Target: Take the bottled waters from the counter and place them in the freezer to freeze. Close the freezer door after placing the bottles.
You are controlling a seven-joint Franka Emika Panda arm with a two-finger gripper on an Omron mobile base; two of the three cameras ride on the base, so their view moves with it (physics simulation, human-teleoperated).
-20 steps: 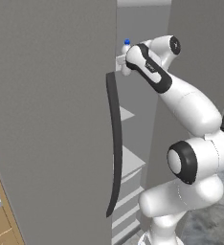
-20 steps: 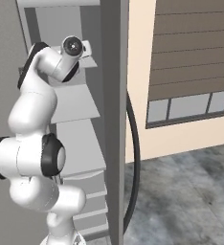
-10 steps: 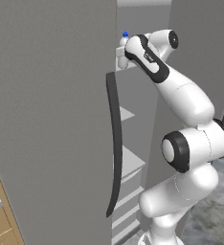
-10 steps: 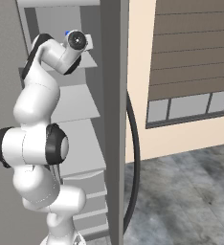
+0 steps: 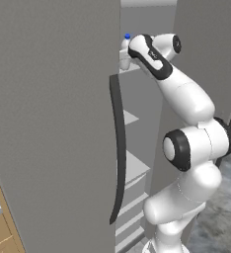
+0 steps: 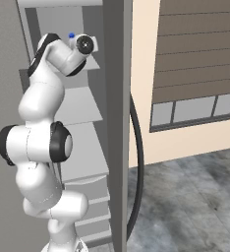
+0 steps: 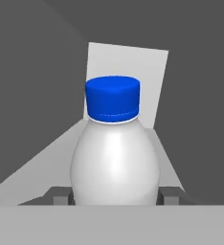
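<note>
A plain whitish bottled water (image 7: 115, 162) with a blue cap fills the hand view, upright between my two fingertips. My gripper (image 7: 116, 197) is shut on its lower body, holding it over a white shelf (image 7: 42, 172) inside the freezer. In the left base view the bottle (image 5: 124, 49) shows at the top shelf level, just left of my hand (image 5: 137, 52). The right base view shows only its blue cap (image 6: 71, 35) behind my wrist. The freezer door (image 5: 53, 123) stands open, with its long dark handle (image 5: 118, 148) facing away from me.
Lower white shelves (image 5: 133, 168) step down inside the freezer below my arm. The door's edge (image 6: 116, 123) and handle (image 6: 136, 162) stand close on the right of my arm. A beige wall with a window (image 6: 195, 108) and a grey stone floor lie beyond.
My hand has carried the bottle slightly up and deeper into the top of the freezer. The forearm has swung closer to the door's edge.
</note>
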